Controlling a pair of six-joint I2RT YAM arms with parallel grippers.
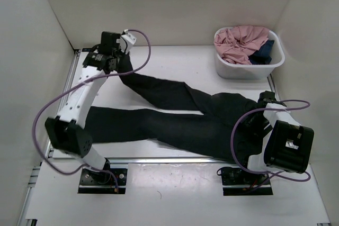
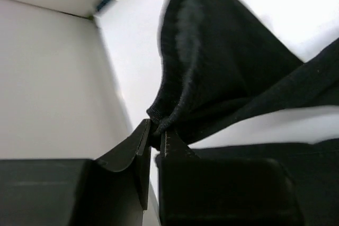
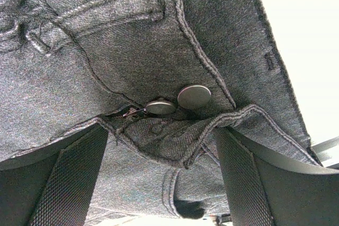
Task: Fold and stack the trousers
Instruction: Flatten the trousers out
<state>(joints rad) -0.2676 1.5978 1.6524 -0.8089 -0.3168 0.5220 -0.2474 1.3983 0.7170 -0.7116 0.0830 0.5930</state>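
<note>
Looking at the trousers [image 1: 175,115] sprawled flat across the table [image 1: 180,59], with the waist at the right and both legs running off to the left. Got one leg lying along the near edge, and the other angling up toward the far-left corner. Seeing the left gripper [image 1: 121,66] up there at the far left, pressed together on the hem of that far leg. Same deal from the left wrist view: pinching the cuff edge, with black fabric fanning away from the fingers [image 2: 139,141].

From the right wrist view, seeing the right gripper [image 3: 161,130] spread wide, straddling a bunched fold of the waistband just below the round button [image 3: 194,97] and the zipper pull [image 3: 159,107]. Looks more like grey denim up close, tbh. Can't tell whether actually touching the cloth on both sides or just bracketing it.

Also spotting a white bin [image 1: 228,70] at the far right of the table, stuffed with a pink garment [image 1: 241,41] and a dark blue garment [image 1: 265,52], near the waist end but not touching the trousers.
</note>
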